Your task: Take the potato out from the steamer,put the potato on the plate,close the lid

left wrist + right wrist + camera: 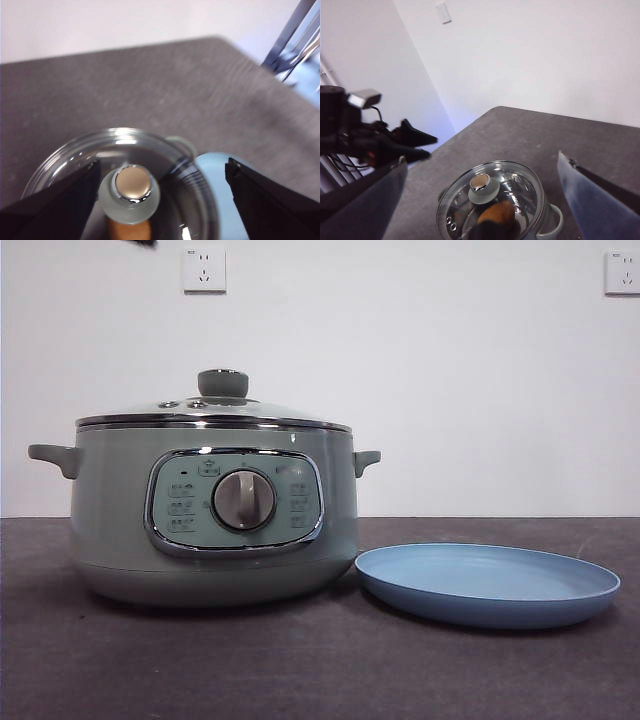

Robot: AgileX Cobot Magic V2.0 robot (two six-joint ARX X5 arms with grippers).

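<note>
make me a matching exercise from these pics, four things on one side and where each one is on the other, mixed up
Things:
1. lid
2. potato
3. plate
4. left gripper

Places or states:
A. on the table beside the steamer, nothing on it
B. inside the pot, seen through the glass
C. open above the lid's knob, not touching it
D. shut on top of the steamer

Pairs: 1-D, 2-B, 3-A, 4-C
</note>
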